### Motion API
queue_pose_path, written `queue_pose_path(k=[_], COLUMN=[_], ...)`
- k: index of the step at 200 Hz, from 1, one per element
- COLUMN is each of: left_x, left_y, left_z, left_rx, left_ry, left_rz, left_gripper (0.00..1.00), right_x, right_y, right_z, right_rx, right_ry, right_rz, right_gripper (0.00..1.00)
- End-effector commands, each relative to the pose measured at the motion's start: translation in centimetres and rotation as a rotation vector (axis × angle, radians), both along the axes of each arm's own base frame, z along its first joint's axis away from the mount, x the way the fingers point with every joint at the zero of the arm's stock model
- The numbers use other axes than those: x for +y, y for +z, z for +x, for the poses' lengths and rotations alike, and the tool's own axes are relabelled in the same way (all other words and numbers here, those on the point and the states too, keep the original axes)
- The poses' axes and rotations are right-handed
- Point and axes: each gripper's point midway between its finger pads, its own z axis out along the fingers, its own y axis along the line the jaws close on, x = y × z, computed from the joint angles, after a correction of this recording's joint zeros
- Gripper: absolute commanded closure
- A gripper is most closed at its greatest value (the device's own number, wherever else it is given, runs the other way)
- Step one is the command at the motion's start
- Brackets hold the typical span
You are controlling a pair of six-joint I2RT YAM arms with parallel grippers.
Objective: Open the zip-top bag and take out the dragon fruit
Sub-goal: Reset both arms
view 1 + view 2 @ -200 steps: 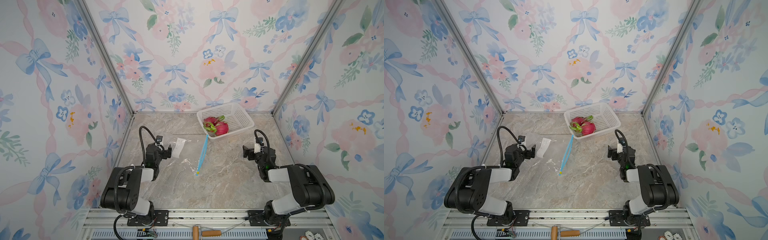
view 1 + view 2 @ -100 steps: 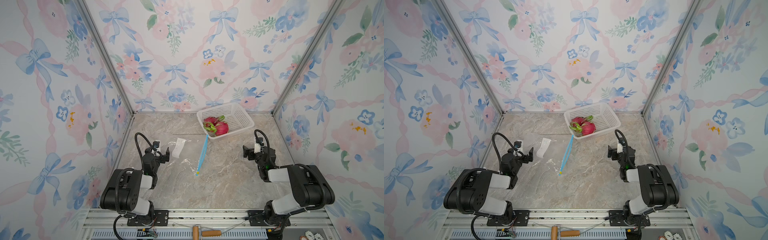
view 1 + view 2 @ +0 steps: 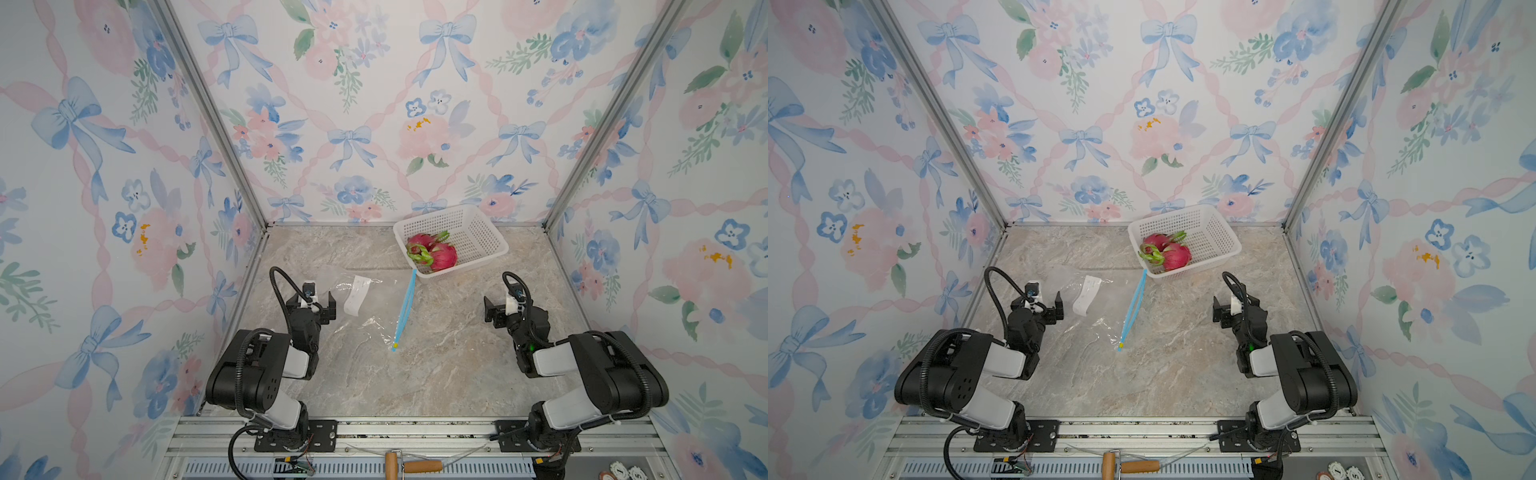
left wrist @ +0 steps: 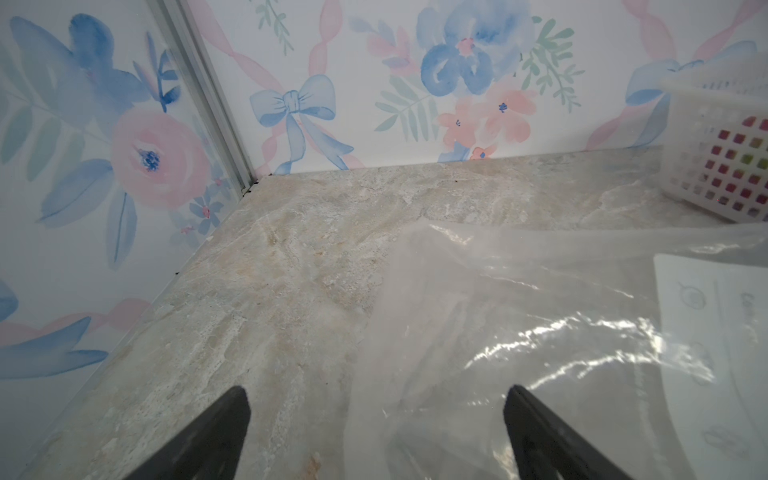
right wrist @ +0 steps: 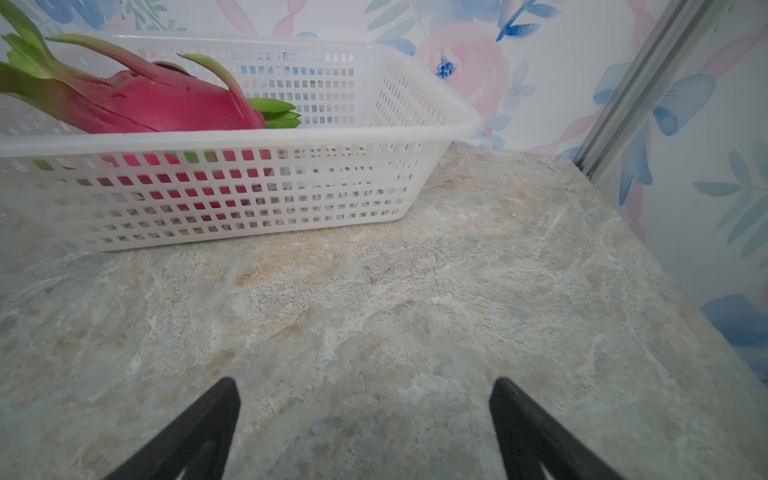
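Zip-top bag (image 3: 382, 303) lay flat left of centre on marbled counter (image 3: 436, 374); dragon fruit (image 3: 444, 255) sat in far white basket (image 3: 478, 237). Floral-papered walls (image 3: 374, 104) enclosed three sides. Left and right jaws stood apart, empty.

Your widest lane: bare tabletop (image 3: 440, 374) between arms, from front rail to middle.
Zip-top bag (image 3: 374, 303) lies flat and low just ahead of left gripper (image 3: 314, 302); you can pass above it.
White basket (image 3: 484, 245) holding dragon fruit (image 3: 440, 255) blocks back right-centre. Blue zip strip (image 3: 405, 309) reaches its near corner.
Right gripper (image 3: 505, 309) faces bare stone up to basket wall.
Side walls crowd each arm's outer flank.
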Motion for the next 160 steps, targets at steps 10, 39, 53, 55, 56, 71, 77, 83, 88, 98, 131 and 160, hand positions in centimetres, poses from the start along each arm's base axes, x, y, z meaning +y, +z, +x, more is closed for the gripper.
queue_pose_path(k=[10,39,53,55,56,71,77,83,88,98,131,160], left_x=[1.4,1.3,1.4,1.4,1.4,1.3,1.4,1.4,1.4,1.4,1.4,1.4], left_y=[-0.1,-0.1,0.0,0.0,0.0,-0.1,0.0,-0.1,-0.1,0.0,0.0,0.0], left_z=[0.6,0.5,0.5,0.5,0.5,0.5,0.5,0.5,0.5,0.5,0.5,0.6], left_rx=[0.008,0.009,0.007,0.006,0.007,0.007,0.006,0.008,0.008,0.005,0.006,0.005], left_ry=[0.054,0.053,0.053,0.054,0.055,0.052,0.053,0.054,0.053,0.054,0.053,0.054], left_rz=[-0.057,-0.057,-0.055,-0.055,-0.056,-0.056,-0.055,-0.056,-0.055,-0.056,-0.055,-0.056], left_gripper=[0.02,0.02,0.02,0.02,0.02,0.02,0.02,0.02,0.02,0.02,0.02,0.02], right_x=[-0.1,-1.4,-2.4,-2.6,-2.7,-3.0,-3.0,-3.0,-3.0,-3.0,-3.1,-5.2], right_y=[1.3,0.8,0.5,0.6,0.5,0.5,0.5,0.5,0.5,0.5,0.5,0.6], right_z=[1.2,2.7,3.2,3.3,3.3,3.3,3.3,3.3,3.3,3.3,3.4,2.8], right_rx=[-0.023,0.051,0.084,0.085,0.088,0.086,0.086,0.089,0.088,0.088,0.090,0.064], right_ry=[0.007,-0.041,-0.078,-0.083,-0.087,-0.093,-0.093,-0.094,-0.095,-0.093,-0.103,-0.268], right_rz=[0.004,0.046,0.081,0.086,0.089,0.104,0.103,0.103,0.103,0.103,0.097,0.074], right_gripper=[0.04,0.04,0.04,0.04,0.04,0.04,0.04,0.04,0.04,0.04,0.04,0.04])
